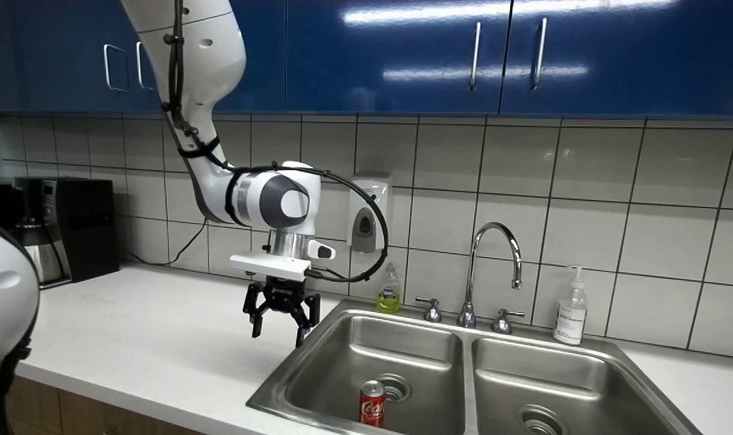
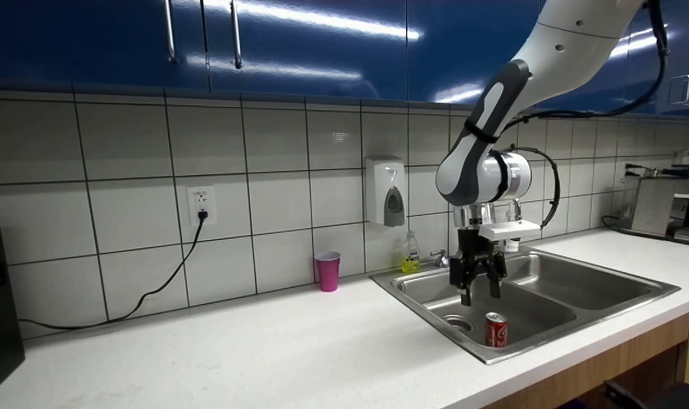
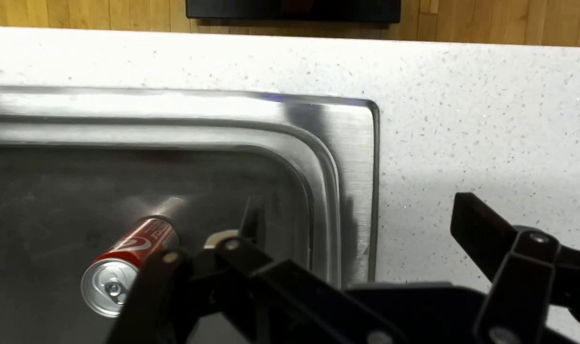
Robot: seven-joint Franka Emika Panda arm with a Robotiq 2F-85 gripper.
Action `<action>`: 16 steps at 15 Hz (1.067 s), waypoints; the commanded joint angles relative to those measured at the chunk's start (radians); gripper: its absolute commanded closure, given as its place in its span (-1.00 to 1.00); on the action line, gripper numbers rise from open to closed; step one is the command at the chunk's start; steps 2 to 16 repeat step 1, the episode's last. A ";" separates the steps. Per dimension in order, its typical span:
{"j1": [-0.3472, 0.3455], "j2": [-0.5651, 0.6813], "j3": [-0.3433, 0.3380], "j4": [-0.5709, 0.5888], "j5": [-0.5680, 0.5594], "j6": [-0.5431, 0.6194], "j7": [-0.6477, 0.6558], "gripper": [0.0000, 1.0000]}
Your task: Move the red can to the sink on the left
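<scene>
The red can (image 1: pixel 373 406) stands upright inside the sink's left basin (image 1: pixel 366 338), beside the drain, near the front wall. The can also shows in an exterior view (image 2: pixel 496 330) and in the wrist view (image 3: pixel 139 243), where the gripper partly covers it. My gripper (image 1: pixel 277 339) is open with nothing between its fingers. It hangs above the counter and the sink's left rim, higher than the can and apart from it. It also shows in an exterior view (image 2: pixel 480 297) and along the bottom of the wrist view (image 3: pixel 356 210).
A second basin (image 1: pixel 571 368) lies right of the divider. A faucet (image 1: pixel 472 272), yellow soap bottle (image 1: pixel 388 296) and pump bottle (image 1: pixel 570 314) stand at the sink's back. A pink cup (image 2: pixel 328 272) and black coffee machine (image 1: pixel 70 226) stand on the white counter (image 1: pixel 154 326).
</scene>
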 commanded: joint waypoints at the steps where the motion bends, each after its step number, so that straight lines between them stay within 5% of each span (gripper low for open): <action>1: -0.008 0.004 0.006 0.003 -0.001 -0.002 0.001 -1.00; 16: -0.008 0.004 0.006 0.003 -0.001 -0.002 0.001 -1.00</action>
